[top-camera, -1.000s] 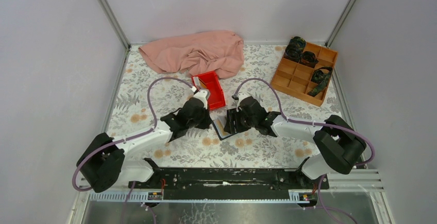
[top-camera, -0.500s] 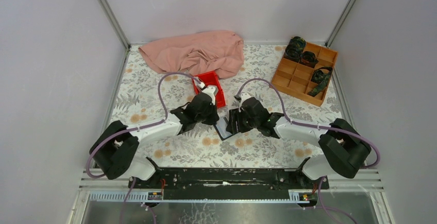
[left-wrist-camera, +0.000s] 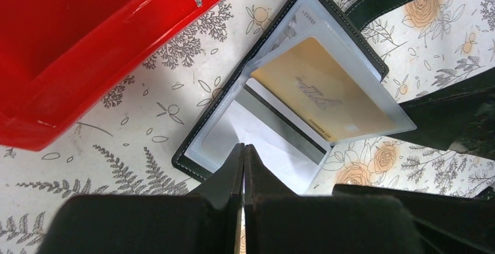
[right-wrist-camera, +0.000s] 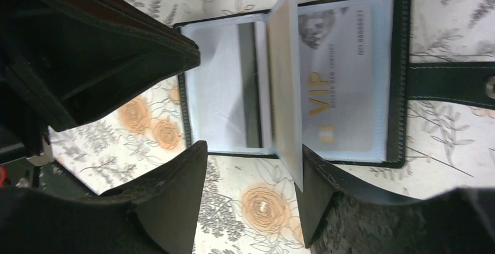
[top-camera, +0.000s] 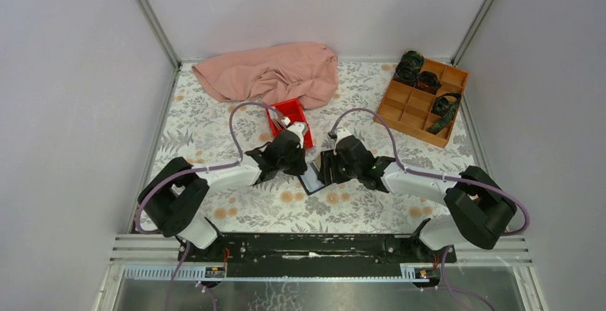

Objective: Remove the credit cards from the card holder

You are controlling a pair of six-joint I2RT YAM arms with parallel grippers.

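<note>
Card holder (right-wrist-camera: pixel 399 90): laid open about the middle of the counter (top-camera: pixel 193 132), between both tools, strap (right-wrist-camera: pixel 449 82) unfastened.
Cards: gold card (left-wrist-camera: pixel 318 90) seen in a raised clear sleeve (right-wrist-camera: pixel 286 73); silver VIP card (right-wrist-camera: pixel 344 90) and white card (right-wrist-camera: pixel 219 90) lying flat in their pockets.
Left tool (left-wrist-camera: pixel 243 149): closed, nothing seen between its tips, set at the holder's edge by the white card.
Right tool (right-wrist-camera: pixel 254 160): spread wide, fingers (right-wrist-camera: pixel 175 201) either side of the raised sleeve's end.
Red tray (left-wrist-camera: pixel 117 90): just beyond the holder, toward the far edge.

Red tray (left-wrist-camera: pixel 87 44) cropped at edge; card holder (top-camera: pixel 312 180) mostly under arms.
</note>
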